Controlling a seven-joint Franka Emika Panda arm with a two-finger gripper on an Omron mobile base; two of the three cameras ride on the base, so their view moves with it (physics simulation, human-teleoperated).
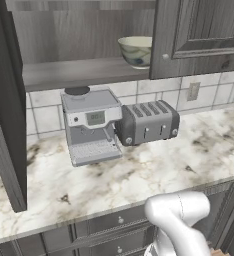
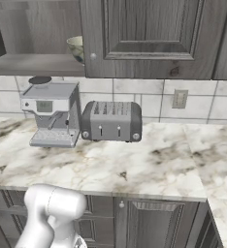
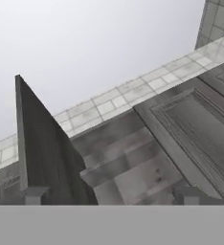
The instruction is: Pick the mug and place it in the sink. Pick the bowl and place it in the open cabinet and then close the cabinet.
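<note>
Closed cabinet (image 2: 149, 36) door half hides bowl (image 2: 76, 47).

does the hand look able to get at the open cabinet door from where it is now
Probably yes. The open door stands edge-on just ahead of the hand, with nothing between them; the bowl already sits on the shelf.

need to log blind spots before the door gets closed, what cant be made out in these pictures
- Bowl on the cabinet shelf: its right side is hidden by the closed door in the left base view; the right base view shows a sliver.
- Open cabinet door: cut off by the top edge in the left base view.
- Claw: the fingertips stand apart with nothing between in the hand view.
- Outlet: too small for detail.
</note>
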